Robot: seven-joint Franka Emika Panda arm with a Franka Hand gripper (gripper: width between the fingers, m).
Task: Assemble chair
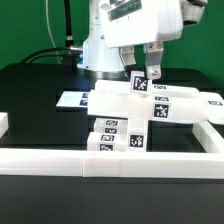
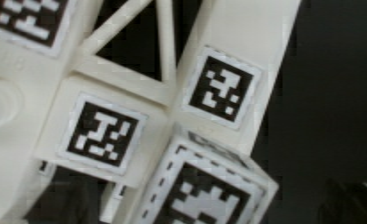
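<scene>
White matte plastic chair pieces (image 1: 135, 112), each carrying black-and-white square tags, sit clustered on the black desk (image 1: 40, 85), just inside the plain low white border wall (image 1: 110, 162) that runs along the near edge. Directly over the tallest tagged piece hangs the big white robot arm (image 1: 125, 30), its end effector (image 1: 145, 74) spread wide with the fingers either side of that piece's top and nothing gripped. From the wrist view the same tagged white bars and panels (image 2: 153, 120) fill nearly everything, seen very close.
</scene>
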